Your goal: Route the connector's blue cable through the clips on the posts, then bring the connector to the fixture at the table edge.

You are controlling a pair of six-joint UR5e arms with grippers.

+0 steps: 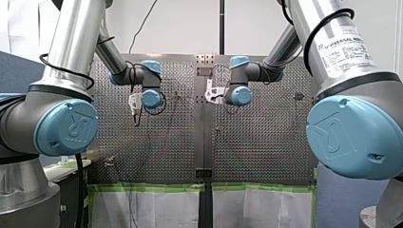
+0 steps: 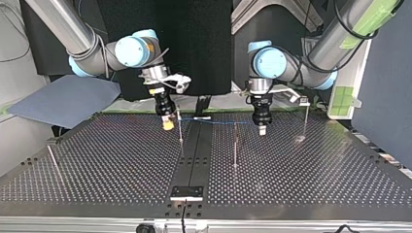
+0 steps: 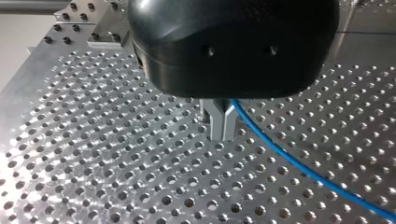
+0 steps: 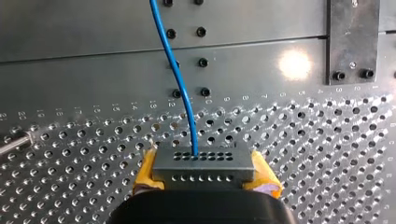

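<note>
Clamping gray connector (image 4: 203,163) between yellow pads (image 4: 145,171), right gripper (image 4: 204,171) jaws closed on it; blue cable (image 4: 179,79) runs ahead. Left gripper (image 3: 220,130) jaws pressed together, cable emerging just beside; hold unclear.

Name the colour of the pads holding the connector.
Yellow; the pads flanking the connector show best in the right wrist view.

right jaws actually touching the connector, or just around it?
Touching. The right wrist view shows the yellow pads of the right jaws pressed against both ends of the grey connector, with no gap on either side.
</note>
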